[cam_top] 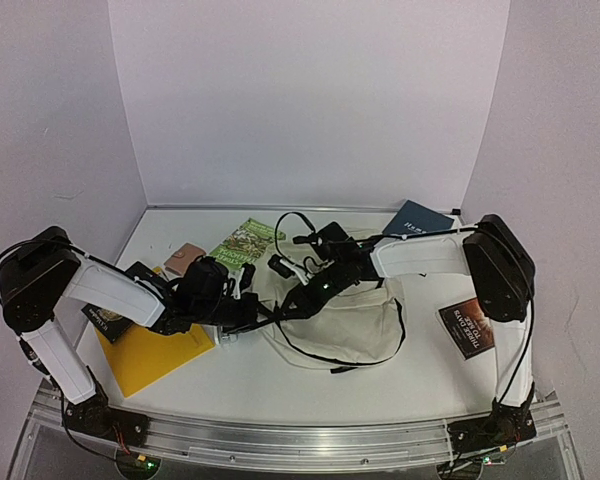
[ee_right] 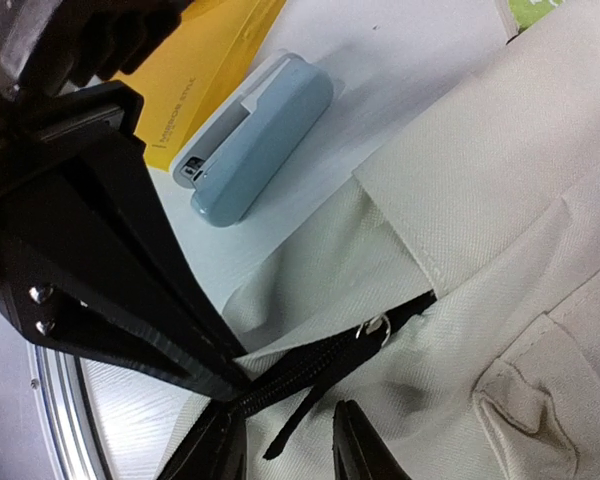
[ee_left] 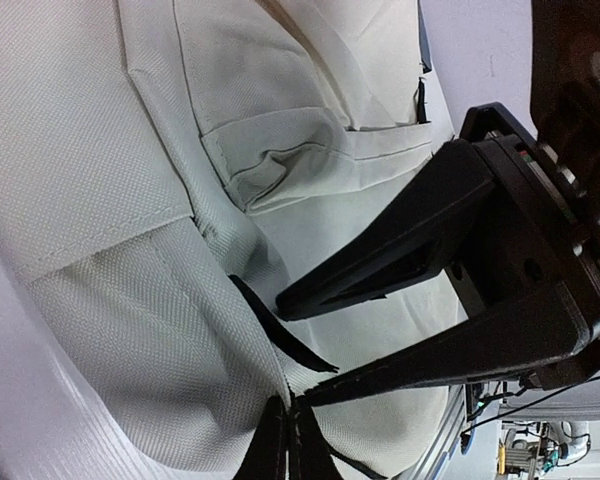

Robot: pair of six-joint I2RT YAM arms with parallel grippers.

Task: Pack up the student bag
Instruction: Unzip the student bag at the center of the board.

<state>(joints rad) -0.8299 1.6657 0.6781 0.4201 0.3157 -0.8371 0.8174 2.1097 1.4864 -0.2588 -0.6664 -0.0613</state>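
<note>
Student bag (cam_top: 350, 325) lying flat mid-table (cam_top: 410, 390), between both arms. Cream woven fabric, soft, creased; stitched pocket flap; black zipper (ee_right: 315, 362) with small metal ring; black strap (cam_top: 332, 366) looping along near edge. Left gripper (ee_right: 232, 375) pinched together on bag fabric at zipper end. Right gripper (ee_right: 288, 420) fingers apart, straddling black pull tab (ee_right: 298, 405).

Bright, even light and soft shadows; weave sharp on the student bag (ee_left: 110, 150).
</note>
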